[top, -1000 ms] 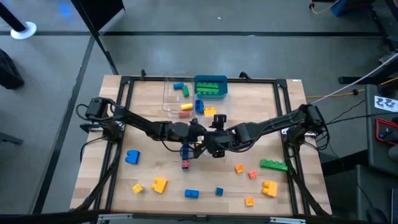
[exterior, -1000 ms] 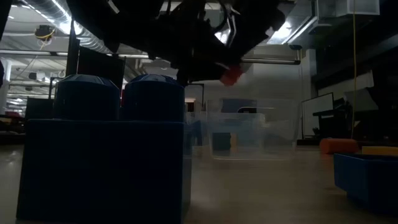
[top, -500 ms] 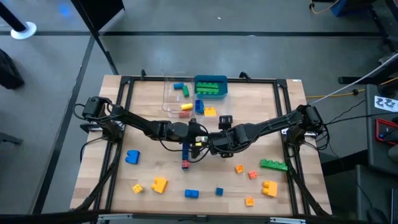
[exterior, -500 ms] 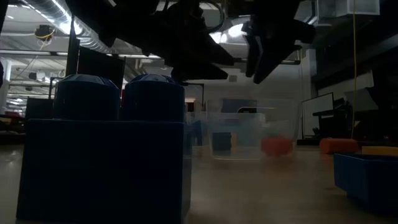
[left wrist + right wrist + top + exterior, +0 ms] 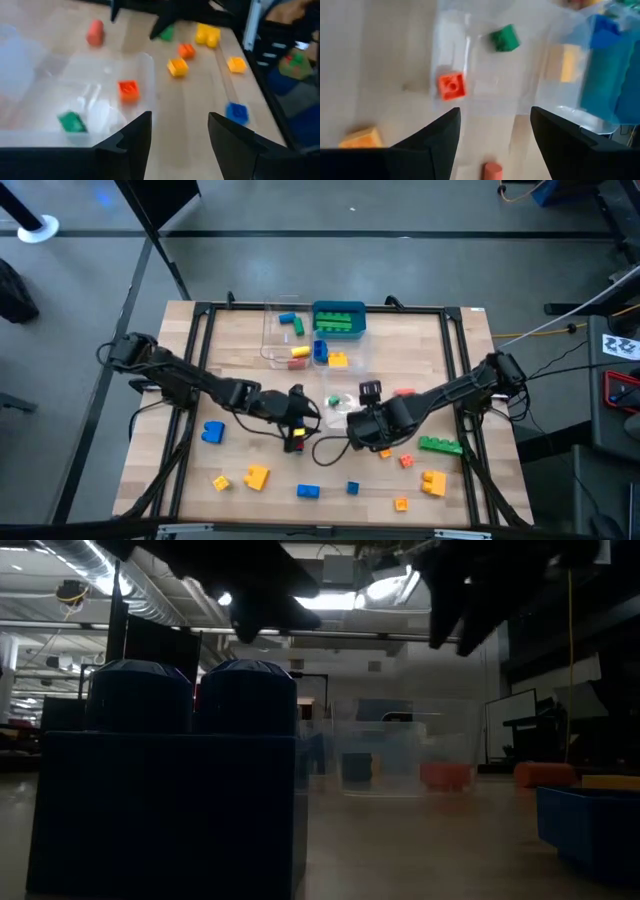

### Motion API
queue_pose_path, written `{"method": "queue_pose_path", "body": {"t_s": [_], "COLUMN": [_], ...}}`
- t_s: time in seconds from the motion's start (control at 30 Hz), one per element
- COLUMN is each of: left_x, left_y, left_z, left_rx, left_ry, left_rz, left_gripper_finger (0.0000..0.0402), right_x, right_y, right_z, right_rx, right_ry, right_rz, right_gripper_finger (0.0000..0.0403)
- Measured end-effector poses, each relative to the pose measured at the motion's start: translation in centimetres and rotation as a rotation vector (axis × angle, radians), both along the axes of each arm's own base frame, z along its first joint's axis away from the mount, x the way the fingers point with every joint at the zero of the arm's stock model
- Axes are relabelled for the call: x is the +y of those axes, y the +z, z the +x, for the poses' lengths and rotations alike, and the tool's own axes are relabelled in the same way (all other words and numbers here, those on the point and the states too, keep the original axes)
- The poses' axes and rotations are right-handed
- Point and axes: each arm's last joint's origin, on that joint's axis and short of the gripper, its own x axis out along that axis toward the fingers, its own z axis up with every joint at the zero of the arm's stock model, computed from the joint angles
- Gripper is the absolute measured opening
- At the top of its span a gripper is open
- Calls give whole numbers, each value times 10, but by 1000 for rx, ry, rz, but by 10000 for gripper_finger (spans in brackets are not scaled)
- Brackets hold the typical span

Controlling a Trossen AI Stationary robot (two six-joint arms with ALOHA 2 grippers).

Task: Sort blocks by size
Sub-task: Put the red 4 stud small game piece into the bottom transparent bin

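Blocks [image 5: 256, 476] lay scattered along the near half of the table [image 5: 230, 360] in the high view, while several already sat in the clear tubs [image 5: 283, 335] and the teal tray [image 5: 339, 319] at the far side; I judged the sorting partly done. Both arms met mid-table. The low view showed a big blue brick [image 5: 165, 790] close up. In the left wrist view, the left gripper [image 5: 179, 135] stood spread and empty over a small clear tub [image 5: 75, 107] holding one green and one orange cube. The right wrist view showed the right gripper [image 5: 495, 135] likewise parted, holding nothing.
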Motion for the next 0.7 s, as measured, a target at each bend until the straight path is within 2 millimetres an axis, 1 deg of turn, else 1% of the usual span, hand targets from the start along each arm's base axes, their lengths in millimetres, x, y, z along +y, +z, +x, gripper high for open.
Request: {"method": "queue_pose_path", "body": {"t_s": [0.2,0.4,0.6,0.7], "left_x": [-20,-27,-27,-26], "left_y": [-5,-11,-14,-16], "left_z": [-13,-21,-23,-25], "left_rx": [102,191,229,252], "left_ry": [-8,22,59,52], "left_rz": [-78,-128,-157,-133], "left_gripper_finger": [177,181,219,238], "right_x": [21,37,46,50], "right_y": [-1,0,0,0], "right_z": [-17,-33,-41,-44], "right_rx": [59,82,76,81], "right_ry": [2,-19,-48,-58], "right_rz": [23,13,19,29], "right_gripper_finger": [241,241,241,241]}}
